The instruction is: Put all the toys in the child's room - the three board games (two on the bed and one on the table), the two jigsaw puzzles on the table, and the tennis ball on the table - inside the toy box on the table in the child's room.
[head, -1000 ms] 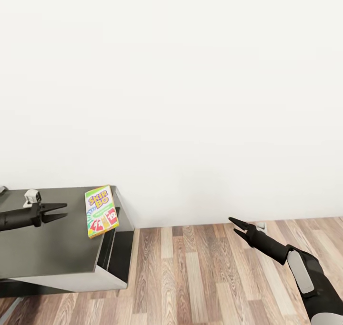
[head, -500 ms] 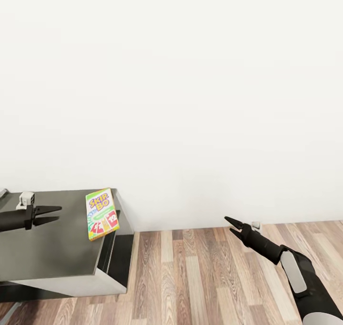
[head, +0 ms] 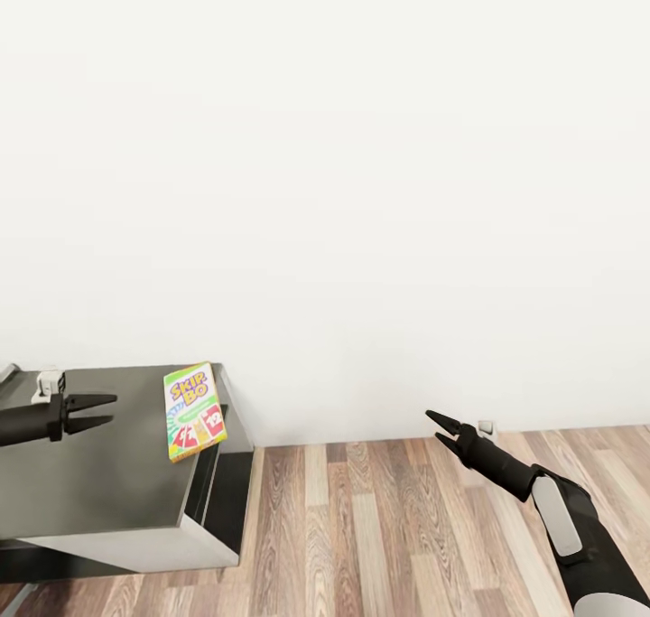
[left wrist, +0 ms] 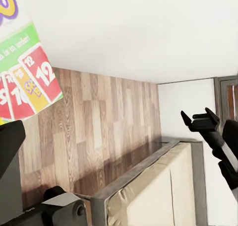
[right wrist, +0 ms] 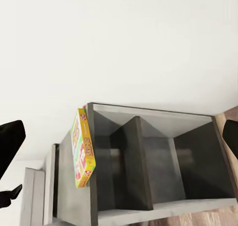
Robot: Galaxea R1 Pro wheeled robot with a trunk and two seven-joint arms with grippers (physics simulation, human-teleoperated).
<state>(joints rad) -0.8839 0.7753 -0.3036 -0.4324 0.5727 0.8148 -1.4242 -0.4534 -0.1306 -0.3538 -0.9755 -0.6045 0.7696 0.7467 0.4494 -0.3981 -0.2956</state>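
A yellow-green "Skip-Bo" board game (head: pixel 194 411) lies flat on the dark grey side unit (head: pixel 90 481) of the table, its right end hanging over the unit's edge. The same box (right wrist: pixel 83 147) shows edge-on in the right wrist view and close up (left wrist: pixel 25 82) in the left wrist view. My left gripper (head: pixel 113 411) hovers over the unit top, a short way left of the box, open and holding nothing. My right gripper (head: pixel 433 426) is open in the air above the wood floor, well to the right. The toy box, jigsaw puzzles and tennis ball are out of view.
A bare white wall fills the background. The side unit has open dark shelf compartments (right wrist: pixel 158 166) on its right face. Wood-plank floor (head: pixel 379 527) stretches from the unit to the right. A tan-sided piece of furniture (left wrist: pixel 158 196) shows in the left wrist view.
My left gripper has drawn back to the left, widening its gap to the Skip-Bo box. The right gripper shifted slightly left. The head view has tilted up a little.
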